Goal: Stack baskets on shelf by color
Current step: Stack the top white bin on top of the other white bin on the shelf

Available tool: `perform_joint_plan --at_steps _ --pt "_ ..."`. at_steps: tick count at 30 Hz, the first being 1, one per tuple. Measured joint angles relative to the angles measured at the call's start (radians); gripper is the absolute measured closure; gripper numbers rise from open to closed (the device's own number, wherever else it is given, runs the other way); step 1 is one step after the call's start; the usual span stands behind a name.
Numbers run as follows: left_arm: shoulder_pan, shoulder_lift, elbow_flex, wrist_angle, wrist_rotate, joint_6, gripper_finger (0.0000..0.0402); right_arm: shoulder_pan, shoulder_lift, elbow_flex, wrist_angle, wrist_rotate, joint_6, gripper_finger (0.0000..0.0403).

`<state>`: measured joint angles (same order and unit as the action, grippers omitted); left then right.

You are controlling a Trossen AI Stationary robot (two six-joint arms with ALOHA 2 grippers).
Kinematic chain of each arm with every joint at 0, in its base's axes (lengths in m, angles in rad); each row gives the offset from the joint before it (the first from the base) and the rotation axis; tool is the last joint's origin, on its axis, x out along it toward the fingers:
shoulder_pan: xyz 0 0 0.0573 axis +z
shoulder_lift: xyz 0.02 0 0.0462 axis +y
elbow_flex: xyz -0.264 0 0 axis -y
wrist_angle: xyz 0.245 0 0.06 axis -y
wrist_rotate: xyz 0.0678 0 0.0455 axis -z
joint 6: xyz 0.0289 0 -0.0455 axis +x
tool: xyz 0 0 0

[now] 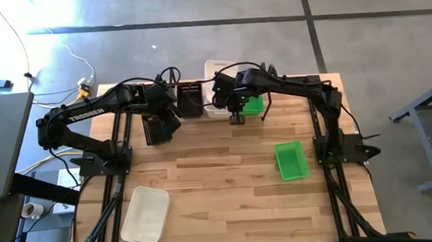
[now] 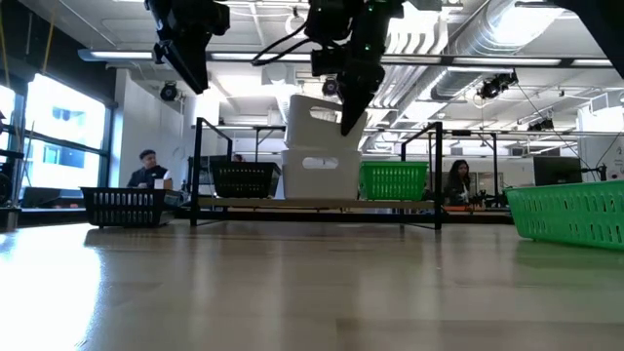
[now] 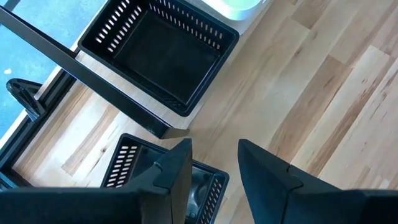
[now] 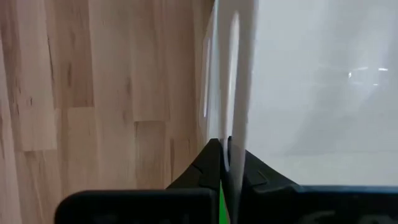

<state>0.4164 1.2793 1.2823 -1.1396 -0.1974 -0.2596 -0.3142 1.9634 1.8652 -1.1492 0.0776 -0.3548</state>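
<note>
Low black wire shelf (image 2: pixel 317 203) stands at the table's far edge. It holds a black basket (image 2: pixel 244 180), a white basket (image 2: pixel 322 175) and a green basket (image 2: pixel 393 180). A second white basket (image 2: pixel 314 119) is tilted above the first, and my right gripper (image 4: pixel 225 146) is shut on it. My left gripper (image 3: pixel 214 165) hangs open, high above a black basket (image 3: pixel 161 186) that sits on the table left of the shelf, and touches nothing. Another green basket (image 1: pixel 292 160) and another white one (image 1: pixel 144 214) lie on the table. My right gripper pinches the upper white basket by the rim of one wall (image 4: pixel 235 118), one finger inside and one outside, coming from above and pointing down. The basket hangs tilted over the shelf's middle white basket. Whether its lower edge (image 2: pixel 310 148) rests on that one cannot be told.
Bare wood fills the table's middle and near part. The green basket (image 2: pixel 570 214) sits toward the right edge, the loose black one (image 2: pixel 125 205) toward the left. Dark frame rails (image 1: pixel 118 179) run along both sides. People sit in the room behind the table.
</note>
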Motion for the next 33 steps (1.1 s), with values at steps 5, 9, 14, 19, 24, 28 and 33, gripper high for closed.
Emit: perform_joint_plan --at_steps 5,9,14,19,24,28,33 --pt "0.000 0.000 0.000 0.000 0.000 0.000 0.0282 0.000 0.015 0.000 -0.010 0.027 -0.012 0.0403" --pt "0.000 0.000 0.000 0.000 0.000 0.000 0.0282 0.000 0.016 0.000 -0.017 0.019 -0.015 0.0403" --pt "0.000 0.000 0.000 0.000 0.001 0.000 0.0282 0.000 0.016 0.000 -0.034 0.019 -0.025 0.0403" --pt "0.000 0.000 0.000 0.000 0.000 0.000 0.0282 0.000 0.016 0.000 -0.035 0.026 -0.025 0.0403" --pt "0.000 0.000 0.000 0.000 0.000 0.000 0.0282 0.000 0.016 0.000 -0.035 0.045 -0.032 0.0402" --pt "0.000 0.000 0.000 0.000 0.000 0.000 0.0282 0.000 0.016 0.000 -0.029 0.045 -0.031 0.0402" --pt "0.000 0.000 0.000 0.000 0.000 0.000 0.0282 0.000 0.016 0.000 -0.014 0.046 -0.022 0.0401"
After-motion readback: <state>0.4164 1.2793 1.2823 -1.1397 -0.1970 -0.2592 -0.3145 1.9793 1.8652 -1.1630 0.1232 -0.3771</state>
